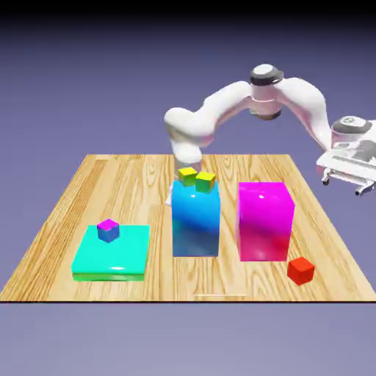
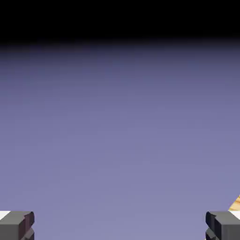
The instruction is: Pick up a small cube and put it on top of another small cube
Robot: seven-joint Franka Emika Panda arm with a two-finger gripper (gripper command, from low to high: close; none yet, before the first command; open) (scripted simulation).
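Note:
The small red cube (image 1: 300,270) lies on the wooden table (image 1: 88,191) near its front right corner, just right of the tall magenta block (image 1: 264,220). My gripper (image 1: 344,184) hangs high at the exterior view's right edge, above and behind the red cube and well apart from it. In the hand view my gripper (image 2: 120,226) is open: the two grey fingertips (image 2: 17,225) stand wide at the bottom corners with nothing between them. Only the violet backdrop and a sliver of the table (image 2: 236,203) show there; the cube is out of that view.
A tall blue block (image 1: 196,224) at mid-table carries two small yellow cubes (image 1: 188,175) (image 1: 205,181). A flat teal slab (image 1: 111,253) at the front left bears a small blue cube with a magenta top (image 1: 108,230).

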